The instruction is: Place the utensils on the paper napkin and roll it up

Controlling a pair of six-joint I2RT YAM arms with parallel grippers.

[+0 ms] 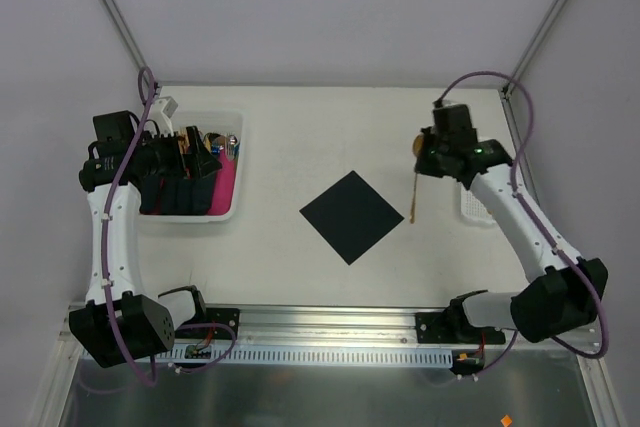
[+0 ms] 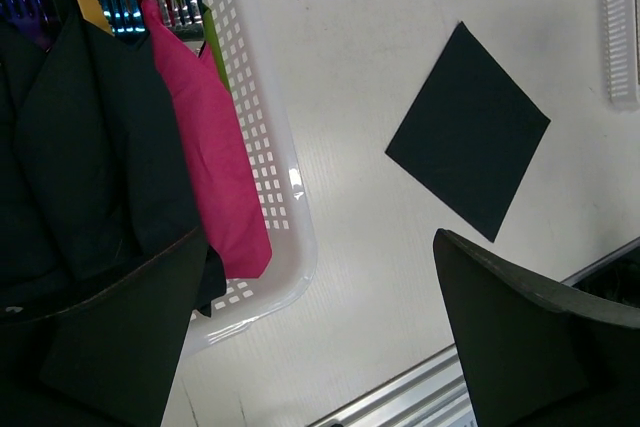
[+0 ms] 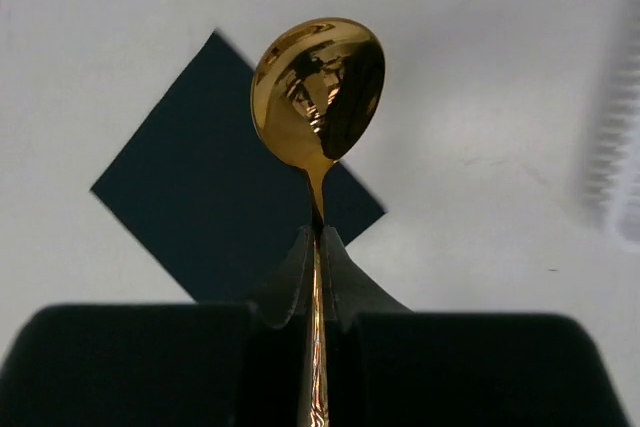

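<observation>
From above, a matte white worktop [image 1: 300, 137] carries the dark, square paper napkin [image 1: 351, 215], flat at centre. Left wrist view: the left hand [image 2: 320, 347] hangs released by a perforated white bin [image 2: 290, 197]. Right wrist view: the right hand [image 3: 318, 277] clenches a glossy gold spoon [image 3: 320, 87] near the napkin's corner.

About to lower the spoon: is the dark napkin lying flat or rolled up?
Flat, unrolled: the napkin shows as a plain four-cornered diamond with nothing on it; the right hand holds the spoon.
</observation>
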